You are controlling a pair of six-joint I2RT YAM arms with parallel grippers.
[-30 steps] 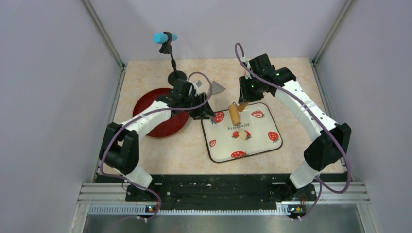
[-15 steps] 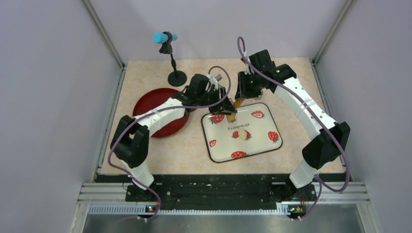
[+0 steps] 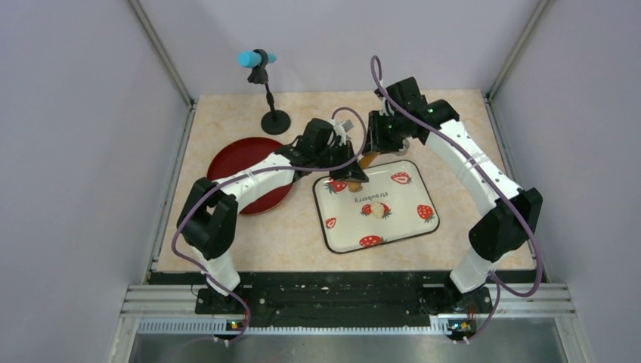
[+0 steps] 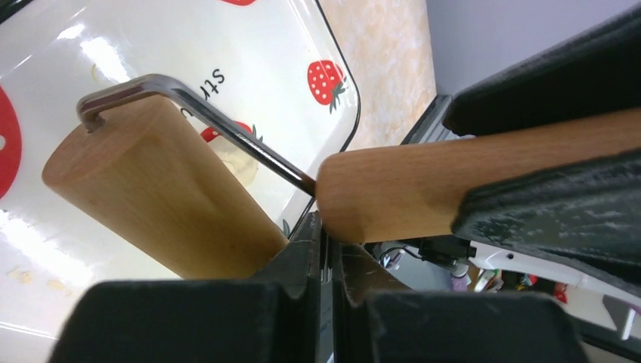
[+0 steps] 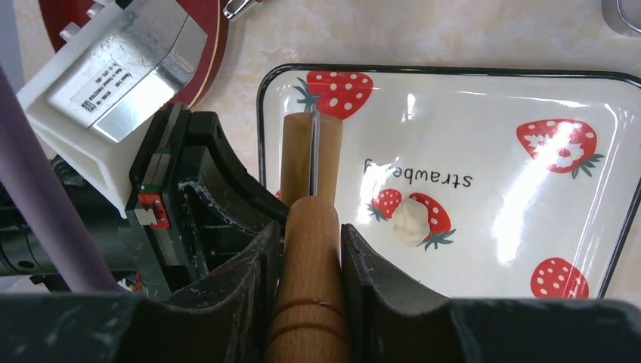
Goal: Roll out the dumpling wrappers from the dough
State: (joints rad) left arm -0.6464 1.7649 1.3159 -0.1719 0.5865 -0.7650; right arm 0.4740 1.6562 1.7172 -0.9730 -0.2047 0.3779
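Observation:
The dough (image 3: 376, 210) is a small pale lump on the strawberry tray (image 3: 404, 198); it also shows in the right wrist view (image 5: 412, 221). No dumpling wrappers are in view. My right gripper (image 3: 376, 148) (image 5: 311, 227) is shut on the wooden handle (image 5: 311, 249) of the rolling pin and holds it over the tray's far left corner. The roller (image 4: 159, 197) hangs tilted above the tray (image 4: 151, 45). My left gripper (image 3: 351, 175) (image 4: 325, 227) is shut with its tips where the metal rod (image 4: 249, 147) enters the handle (image 4: 423, 181), seemingly pinching the rod.
A red plate (image 3: 234, 162) lies left of the tray. A microphone stand (image 3: 274, 121) with a blue-tipped microphone (image 3: 249, 58) stands at the back left. A silver metal rim (image 5: 623, 13) shows beyond the tray's far edge. Grey walls enclose the table.
My left arm has swung right from above the red plate to the rolling pin. My right gripper has drawn the pin slightly back and left.

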